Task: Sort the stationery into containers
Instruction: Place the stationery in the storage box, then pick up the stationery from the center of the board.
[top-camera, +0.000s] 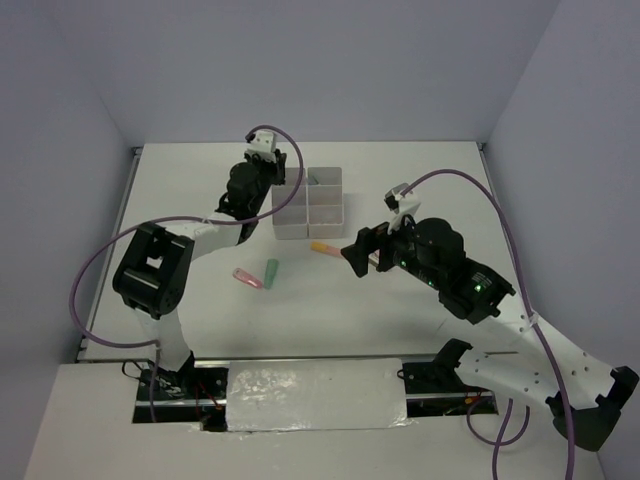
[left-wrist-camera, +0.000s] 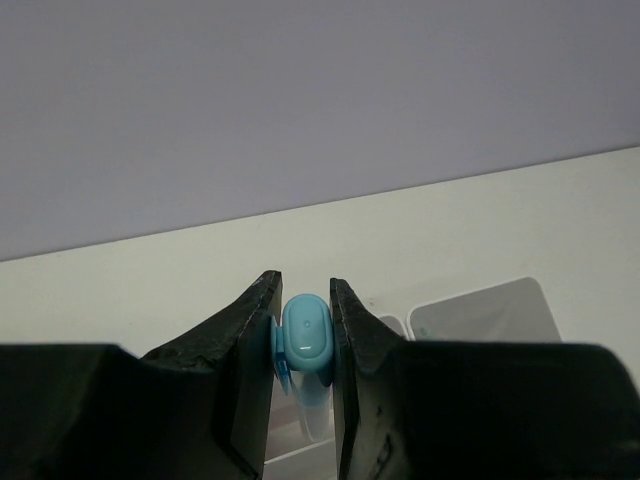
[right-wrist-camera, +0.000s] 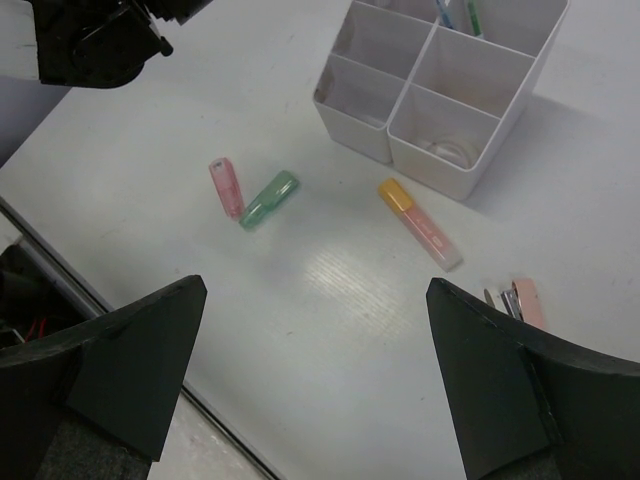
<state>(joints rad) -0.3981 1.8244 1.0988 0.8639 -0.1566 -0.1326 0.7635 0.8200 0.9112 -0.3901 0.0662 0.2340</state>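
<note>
My left gripper (top-camera: 280, 178) is shut on a light blue stubby marker (left-wrist-camera: 306, 340), held above the left side of the white six-compartment containers (top-camera: 308, 202). My right gripper (top-camera: 355, 252) is open and empty, hovering over the table right of an orange marker (top-camera: 325, 247). A pink marker (top-camera: 246, 277) and a green marker (top-camera: 271, 271) lie side by side in front of the containers. In the right wrist view I see the pink (right-wrist-camera: 226, 186), green (right-wrist-camera: 268, 198) and orange (right-wrist-camera: 418, 222) markers, the containers (right-wrist-camera: 365, 140), and my right gripper (right-wrist-camera: 315, 350) wide open.
A clear tape ring (right-wrist-camera: 450, 150) lies in a near compartment and thin pens (right-wrist-camera: 460, 12) stand in a far one. Small clips (right-wrist-camera: 520, 300) lie right of the orange marker. Walls close the table on three sides.
</note>
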